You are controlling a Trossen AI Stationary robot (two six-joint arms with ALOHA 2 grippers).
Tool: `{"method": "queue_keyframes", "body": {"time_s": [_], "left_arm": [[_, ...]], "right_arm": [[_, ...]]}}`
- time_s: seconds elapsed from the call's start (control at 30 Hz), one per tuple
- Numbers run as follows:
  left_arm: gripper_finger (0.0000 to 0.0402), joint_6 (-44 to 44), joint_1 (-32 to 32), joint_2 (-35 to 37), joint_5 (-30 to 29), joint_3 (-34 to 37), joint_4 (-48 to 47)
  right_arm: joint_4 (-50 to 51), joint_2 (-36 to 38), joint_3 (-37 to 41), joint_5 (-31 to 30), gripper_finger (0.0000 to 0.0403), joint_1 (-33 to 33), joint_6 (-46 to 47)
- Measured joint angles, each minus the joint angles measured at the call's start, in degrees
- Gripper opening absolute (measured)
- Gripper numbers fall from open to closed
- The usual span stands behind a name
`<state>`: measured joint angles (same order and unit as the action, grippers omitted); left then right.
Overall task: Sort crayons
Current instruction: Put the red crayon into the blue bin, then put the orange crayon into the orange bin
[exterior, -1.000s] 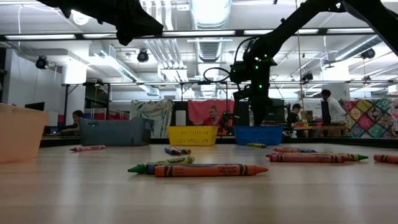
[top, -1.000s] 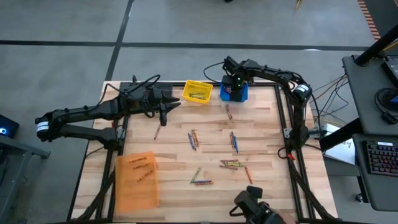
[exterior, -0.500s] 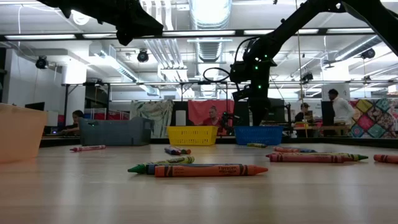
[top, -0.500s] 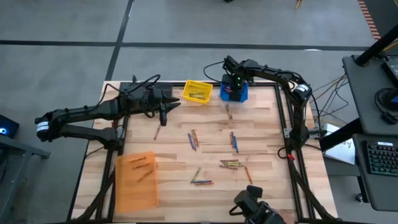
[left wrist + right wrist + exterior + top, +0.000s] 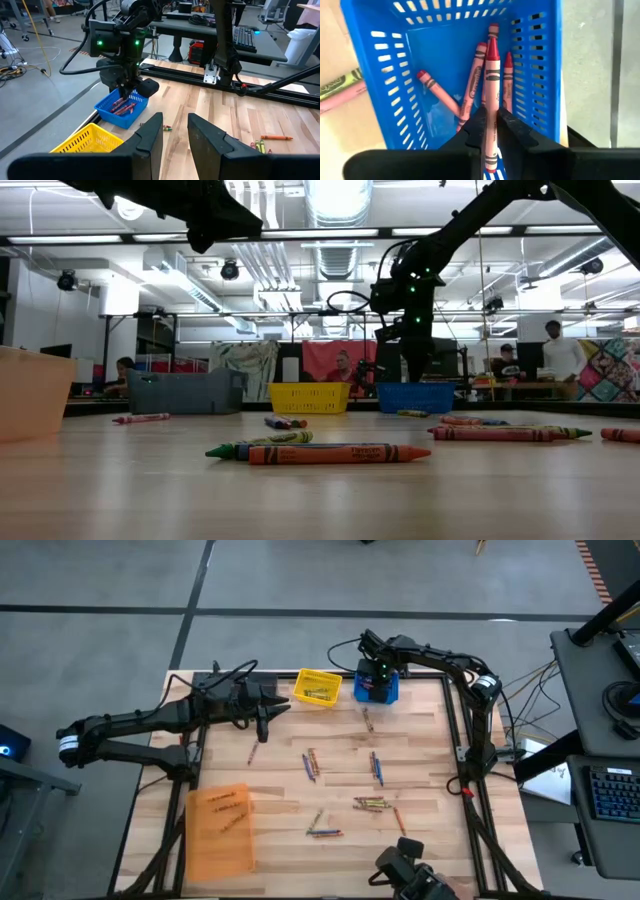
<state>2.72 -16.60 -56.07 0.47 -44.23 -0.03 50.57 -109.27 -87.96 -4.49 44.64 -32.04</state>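
Right hand (image 5: pixel 490 131), pinching a red crayon (image 5: pixel 491 85), is held over the blue bin (image 5: pixel 377 686), where several reds are already dropped; many crayons (image 5: pixel 373 803) are left scattered on the table (image 5: pixel 280 780) near it.

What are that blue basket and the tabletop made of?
The blue basket looks like glossy moulded plastic: thin walls pierced by rows of slots. The tabletop looks like pale wood planks with visible grain and seams. The red crayon between the right hand's fingers seems to be wax in a paper wrapper.
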Motion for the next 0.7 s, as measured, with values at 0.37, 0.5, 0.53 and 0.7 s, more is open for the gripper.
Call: {"method": "queue_keyframes", "body": {"time_s": [0.37, 0.5, 0.53, 0.7], "left_arm": [[0.0073, 0.0, 0.0, 0.0, 0.0, 0.0, 0.0], [0.0073, 0.0, 0.0, 0.0, 0.0, 0.0, 0.0], [0.0073, 0.0, 0.0, 0.0, 0.0, 0.0, 0.0], [0.0073, 0.0, 0.0, 0.0, 0.0, 0.0, 0.0]], "right_arm": [[-0.3, 0.0, 0.0, 0.4, 0.0091, 0.0, 5.9], [-0.3, 0.1, 0.0, 0.4, 0.0127, 0.0, 5.9], [-0.3, 0.1, 0.0, 0.4, 0.0134, 0.0, 6.0], [-0.1, 1.5, 0.0, 0.4, 0.0141, 0.0, 9.1]]}}
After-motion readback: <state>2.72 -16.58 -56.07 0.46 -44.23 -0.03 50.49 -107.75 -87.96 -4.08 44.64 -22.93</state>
